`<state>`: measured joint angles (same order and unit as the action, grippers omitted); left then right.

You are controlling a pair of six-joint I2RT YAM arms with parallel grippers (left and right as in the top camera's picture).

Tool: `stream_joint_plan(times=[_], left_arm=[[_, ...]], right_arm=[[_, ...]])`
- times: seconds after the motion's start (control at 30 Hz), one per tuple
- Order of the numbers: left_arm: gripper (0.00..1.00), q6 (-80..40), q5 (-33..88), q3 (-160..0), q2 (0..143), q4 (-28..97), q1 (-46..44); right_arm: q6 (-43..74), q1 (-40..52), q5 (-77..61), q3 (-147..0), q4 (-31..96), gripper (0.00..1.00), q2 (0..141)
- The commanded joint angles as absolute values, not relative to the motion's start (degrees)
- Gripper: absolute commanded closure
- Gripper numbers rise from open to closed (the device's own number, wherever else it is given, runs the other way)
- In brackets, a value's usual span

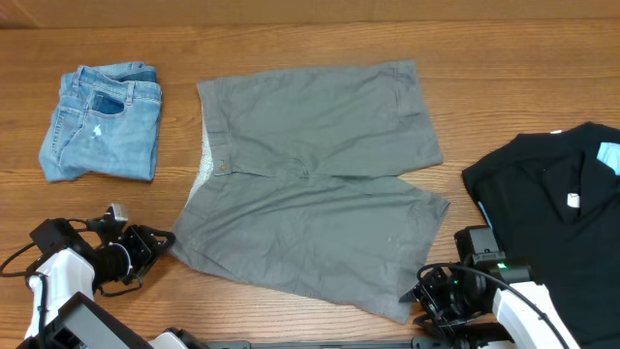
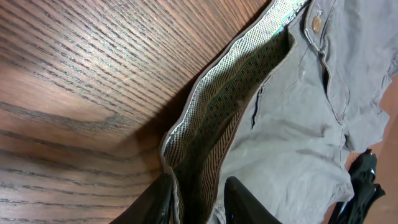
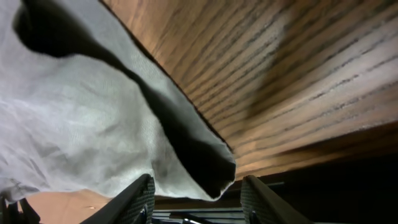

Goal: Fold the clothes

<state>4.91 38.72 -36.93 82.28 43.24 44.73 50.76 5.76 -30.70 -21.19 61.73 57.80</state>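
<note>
Overhead, grey shorts [image 1: 310, 174] lie spread flat on the counter [image 1: 291, 39]. The left gripper [image 2: 199, 202] straddles their waistband corner, jaws partly apart; whether it grips is unclear. The right gripper [image 3: 198, 199] gapes around a hem corner.

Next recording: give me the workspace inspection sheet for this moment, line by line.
Surface: wooden table, bare grain, no stains seen.
Job's things: grey shorts spread flat in the centre, waistband towards the left arm; denim shorts folded, at the far left; black top lying at the right edge.
Clutter: nothing seen.
Grippers: left gripper astride the waistband corner of the grey shorts, grip unclear; right gripper open, jaws either side of a leg-hem corner.
Cables: black cables loop at the right wrist; more at the left wrist.
Surroundings: nothing seen.
</note>
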Motion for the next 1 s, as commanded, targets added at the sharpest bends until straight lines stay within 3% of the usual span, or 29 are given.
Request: stream_joint_plan(times=[0.0,0.23,0.6,0.8,0.97], left_arm=[[0.68,6.22,38.79,-38.04,81.47,43.13,44.56],[0.67,6.22,38.79,-38.04,81.47,43.16,44.56],[0.67,6.22,38.81,-38.04,81.47,43.27,44.56],[0.75,6.28,39.99,-40.32,81.45,45.89,44.56],[0.93,9.02,40.05,-48.60,80.90,56.34,44.56]], right_arm=[[50.57,7.20,-31.68,-20.86,60.40,0.51,60.14],[51.51,12.27,-34.65,-20.86,54.52,0.49,66.98],[50.48,12.25,-31.20,-25.47,55.22,0.91,68.64],[43.66,12.25,-24.32,-40.05,66.52,0.96,68.36],[41.47,12.25,-18.46,-52.62,73.87,0.96,68.14]])
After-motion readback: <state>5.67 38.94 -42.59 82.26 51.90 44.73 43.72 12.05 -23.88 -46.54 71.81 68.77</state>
